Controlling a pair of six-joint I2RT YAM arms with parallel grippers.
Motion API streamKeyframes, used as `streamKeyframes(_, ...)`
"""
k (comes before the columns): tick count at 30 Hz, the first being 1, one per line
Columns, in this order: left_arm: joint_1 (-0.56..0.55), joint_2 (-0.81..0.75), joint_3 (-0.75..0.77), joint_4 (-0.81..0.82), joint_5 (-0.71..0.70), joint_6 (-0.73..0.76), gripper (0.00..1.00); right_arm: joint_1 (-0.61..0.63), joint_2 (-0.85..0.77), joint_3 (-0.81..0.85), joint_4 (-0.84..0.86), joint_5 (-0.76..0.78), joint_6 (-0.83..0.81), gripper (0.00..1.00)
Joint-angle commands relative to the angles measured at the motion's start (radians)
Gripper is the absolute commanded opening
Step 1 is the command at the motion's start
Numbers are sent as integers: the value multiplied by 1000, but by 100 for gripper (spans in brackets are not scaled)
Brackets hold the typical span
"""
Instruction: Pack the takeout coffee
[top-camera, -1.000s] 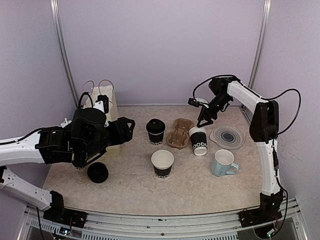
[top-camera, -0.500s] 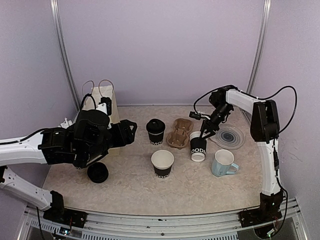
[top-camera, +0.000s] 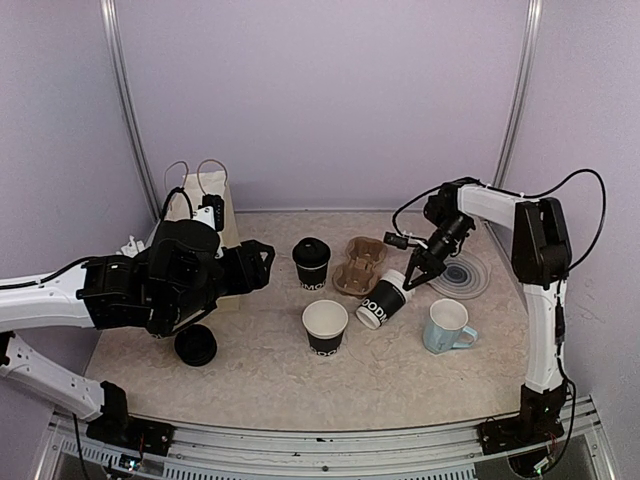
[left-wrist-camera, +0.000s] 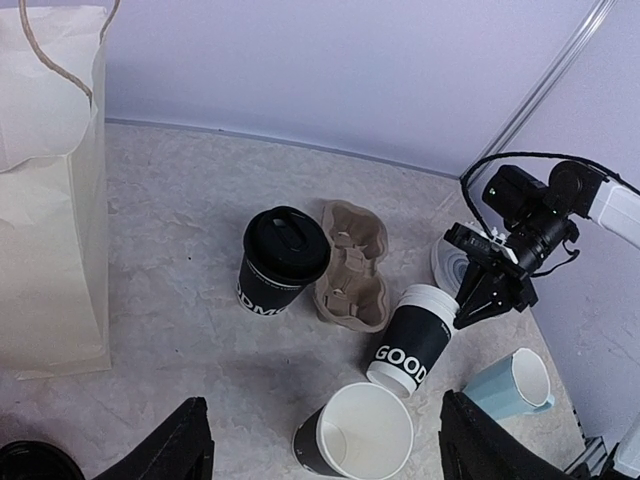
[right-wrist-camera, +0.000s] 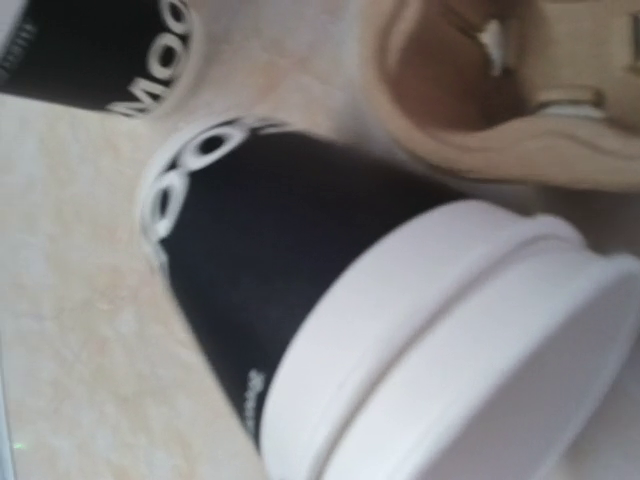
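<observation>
Top external view: a paper bag (top-camera: 190, 195) stands at far left against the back wall, and the left gripper (top-camera: 262, 265) hangs just in front of it. The left wrist view shows its fingers spread wide with nothing between them. A loose black lid (top-camera: 195, 345) lies on the table (top-camera: 260, 385) below that arm, well apart from any cup.

At centre, a lidded cup (top-camera: 311, 262) stands upright just beside a cardboard carrier (top-camera: 358, 265) whose pockets hold nothing. An open cup (top-camera: 324, 327) stands nearer the camera.

Right of these, a cup (top-camera: 378, 302) lies on its side. Its base points toward the open cup and its white rim is up against the right gripper (top-camera: 413, 279). Whether those fingers are pinched on the rim or only pressing it cannot be told, as the right wrist view shows only the cup's side and rim. A ringed mat (top-camera: 458, 272) and a blue mug (top-camera: 445, 325) sit further right.

None of the coffee is packed. The likely danger is the cup on its side. If the hold at its rim is not firm, it could roll into the open cup and knock that over too. Its rim could also buckle under a one-sided squeeze. Whether it holds liquid is not visible.
</observation>
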Motion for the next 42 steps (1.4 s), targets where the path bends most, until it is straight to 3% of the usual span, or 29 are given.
streamKeyframes(1, -7, 7, -12, 15, 1, 19, 76, 2, -57, -28, 4, -15, -17, 6)
streamKeyframes(14, 9, 14, -18, 24, 14, 31, 77, 17, -299, -72, 4, -65, -27, 0)
streamKeyframes(20, 17, 26, -10, 34, 38, 41, 78, 25, -314, 26, 5, 209, 52, 0)
streamKeyframes(28, 17, 31, -11, 44, 43, 38, 78, 25, -203, 173, 6, 546, 70, 0)
streamKeyframes(42, 17, 34, -30, 44, 50, 31, 78, 64, -24, 304, 6, 664, 56, 0)
